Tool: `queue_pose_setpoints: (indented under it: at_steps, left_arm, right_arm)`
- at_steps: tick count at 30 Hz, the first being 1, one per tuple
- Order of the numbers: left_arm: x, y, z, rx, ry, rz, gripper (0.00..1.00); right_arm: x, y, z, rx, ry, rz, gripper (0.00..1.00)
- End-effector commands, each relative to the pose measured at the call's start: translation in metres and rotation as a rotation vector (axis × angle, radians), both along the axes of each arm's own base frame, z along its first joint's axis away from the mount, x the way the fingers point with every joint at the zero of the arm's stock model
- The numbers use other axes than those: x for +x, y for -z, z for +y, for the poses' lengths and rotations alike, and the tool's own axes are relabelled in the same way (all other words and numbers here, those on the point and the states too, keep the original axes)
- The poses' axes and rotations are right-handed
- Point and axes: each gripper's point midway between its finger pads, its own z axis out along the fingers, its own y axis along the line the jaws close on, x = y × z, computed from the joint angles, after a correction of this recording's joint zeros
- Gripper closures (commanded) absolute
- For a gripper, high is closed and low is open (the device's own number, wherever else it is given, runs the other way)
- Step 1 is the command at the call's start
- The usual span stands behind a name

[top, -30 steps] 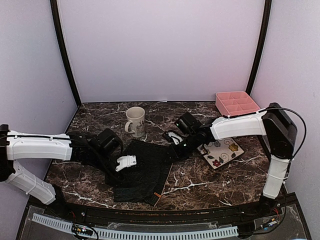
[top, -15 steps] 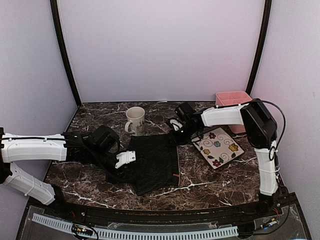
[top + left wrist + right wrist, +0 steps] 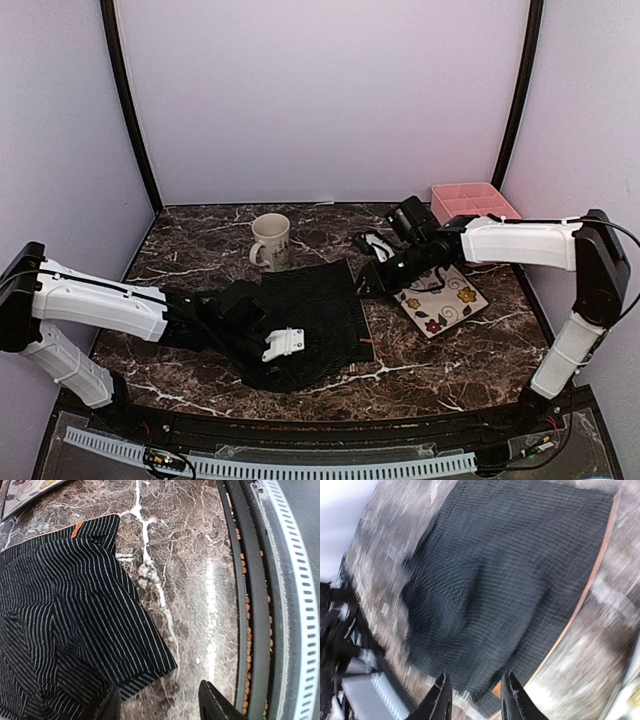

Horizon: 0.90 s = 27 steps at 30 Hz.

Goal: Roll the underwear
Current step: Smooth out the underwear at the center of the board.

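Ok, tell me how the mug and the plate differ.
The mug stands upright and round; the plate lies flat and square. The mug sits behind the underwear's left corner, the plate to its right. Both are pale and rest on the table.

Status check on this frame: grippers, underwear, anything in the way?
Left gripper open at near edge of black underwear. Right gripper open by its far right corner. Underwear flat, unrolled. Mug and plate flank it.
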Motion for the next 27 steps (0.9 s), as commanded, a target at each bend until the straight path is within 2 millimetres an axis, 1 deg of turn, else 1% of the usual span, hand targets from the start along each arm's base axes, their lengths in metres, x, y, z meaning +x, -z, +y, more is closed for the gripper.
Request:
queue_pose_setpoints:
  at_steps: [1, 2, 4, 6, 7, 9, 12, 14, 16, 18, 19, 20, 22, 27]
  left_arm:
    - [0.007, -0.002, -0.028, -0.058, -0.008, -0.028, 0.44]
    - [0.006, 0.002, -0.031, -0.054, -0.008, -0.024, 0.44]
    - [0.007, 0.009, -0.035, -0.045, -0.009, -0.022, 0.45]
    - [0.009, 0.017, -0.038, -0.035, -0.017, -0.025, 0.47]
    - [0.009, 0.024, -0.039, -0.020, -0.019, -0.022, 0.48]
    - [0.011, 0.033, -0.041, -0.001, -0.019, -0.024, 0.50]
    - [0.016, 0.045, -0.038, 0.048, -0.034, -0.041, 0.58]
    - [0.018, 0.048, -0.033, 0.081, -0.043, -0.047, 0.68]
    - [0.015, 0.048, -0.025, 0.107, -0.038, -0.044, 0.81]
    - [0.011, 0.044, -0.014, 0.137, -0.029, -0.044, 0.97]
    - [0.009, 0.041, -0.010, 0.139, -0.027, -0.048, 0.99]
    - [0.007, 0.035, -0.002, 0.144, -0.029, -0.054, 1.00]
    - [0.005, 0.030, 0.014, 0.171, -0.022, -0.076, 1.00]
    - [-0.004, 0.032, 0.061, 0.306, 0.016, -0.108, 1.00]
  right_arm:
    - [-0.062, 0.023, -0.002, 0.014, -0.058, 0.135, 0.67]
    - [-0.071, 0.030, -0.003, 0.006, -0.063, 0.148, 0.68]
    - [-0.082, 0.041, -0.004, -0.016, -0.069, 0.165, 0.70]
    - [-0.086, 0.052, -0.005, -0.038, -0.068, 0.175, 0.72]
    - [-0.087, 0.058, -0.005, -0.049, -0.067, 0.180, 0.72]
    - [-0.086, 0.070, -0.007, -0.071, -0.061, 0.191, 0.74]
    - [-0.087, 0.091, -0.012, -0.120, -0.057, 0.213, 0.76]
    - [-0.090, 0.105, -0.017, -0.156, -0.060, 0.228, 0.77]
    - [-0.094, 0.119, -0.026, -0.203, -0.063, 0.243, 0.78]
    - [-0.096, 0.132, -0.038, -0.261, -0.057, 0.243, 0.79]
    - [-0.098, 0.136, -0.042, -0.280, -0.060, 0.245, 0.79]
    - [-0.100, 0.139, -0.048, -0.300, -0.059, 0.245, 0.80]
    - [-0.103, 0.141, -0.054, -0.317, -0.061, 0.247, 0.80]
    - [-0.109, 0.136, -0.058, -0.319, -0.074, 0.251, 0.80]
